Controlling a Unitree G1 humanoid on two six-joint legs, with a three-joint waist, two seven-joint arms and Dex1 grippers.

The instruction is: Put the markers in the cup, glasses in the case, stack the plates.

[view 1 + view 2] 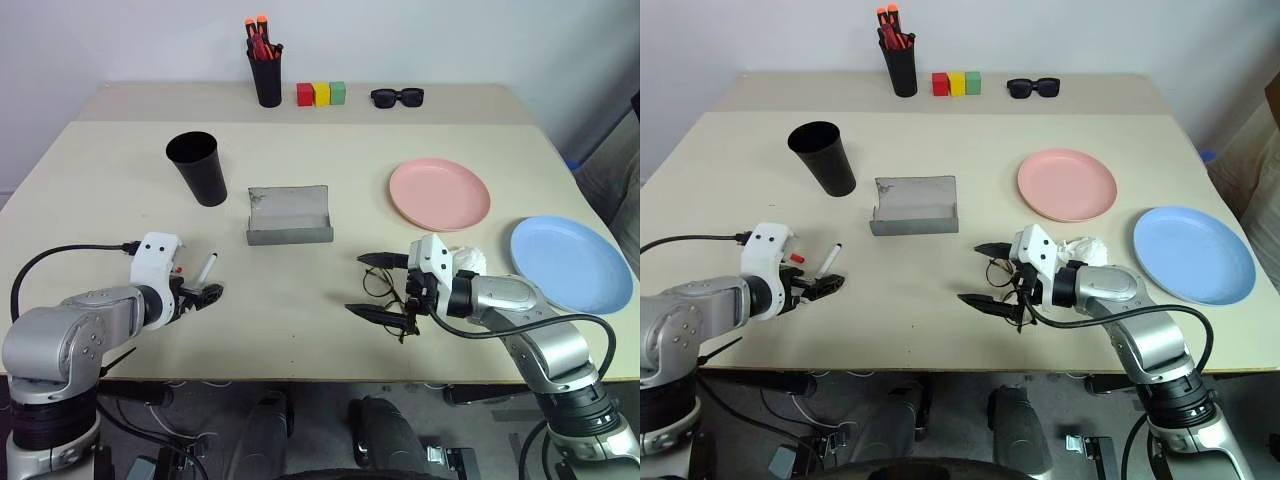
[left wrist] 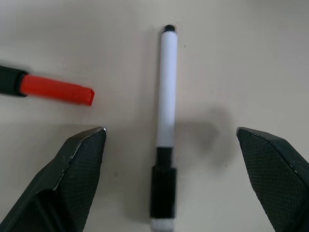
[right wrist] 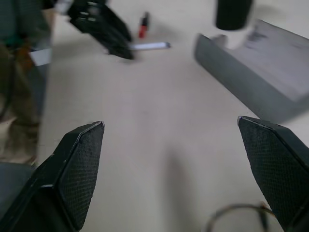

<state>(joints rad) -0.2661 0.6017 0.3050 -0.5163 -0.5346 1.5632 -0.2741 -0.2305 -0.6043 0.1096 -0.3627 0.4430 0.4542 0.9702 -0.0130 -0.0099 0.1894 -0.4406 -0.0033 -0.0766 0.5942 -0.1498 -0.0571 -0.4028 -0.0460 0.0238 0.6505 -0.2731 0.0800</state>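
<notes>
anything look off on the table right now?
One oddity: a crumpled white wad lies by the right gripper, between the glasses and the blue plate. It looks like stray litter. Nothing is spilled, tipped or broken; the case lies open.

Partly hidden and cut-off items
The right gripper [image 1: 385, 285] is covering most of the glasses [image 1: 378, 290]; the red marker [image 2: 48, 89] is running off the frame edge.

My left gripper [image 2: 169, 159] tilts downward, jaws spread wide; my right gripper [image 1: 382, 286] points leftward (also wide open).
</notes>
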